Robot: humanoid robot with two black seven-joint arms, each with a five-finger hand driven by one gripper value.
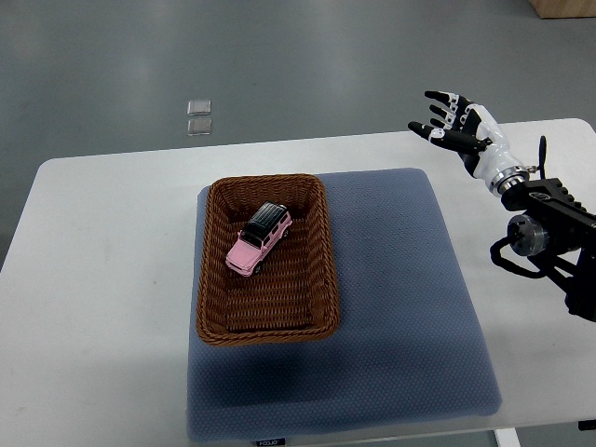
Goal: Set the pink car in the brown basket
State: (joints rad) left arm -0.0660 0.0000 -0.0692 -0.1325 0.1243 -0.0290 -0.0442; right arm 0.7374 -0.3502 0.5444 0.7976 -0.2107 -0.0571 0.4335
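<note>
The pink car is lying inside the brown basket, sitting on the woven floor toward the far half, with its black roof showing and its body angled diagonally, its near end pointing toward the basket's left wall. It is resting on its wheels and nothing is touching it. The basket is standing on the left part of a blue-grey mat, which is covering the middle of the white bench. The right hand is hovering well apart from the basket, out past the mat's far right corner, over the bench's far edge, its arm coming in from the right side of the view. Its fingers are spreading apart and stretching toward the left, holding nothing. Beyond the bench, on the grey floor, two small clear square tiles are lying just beside each other. The left arm is not showing anywhere.
</note>
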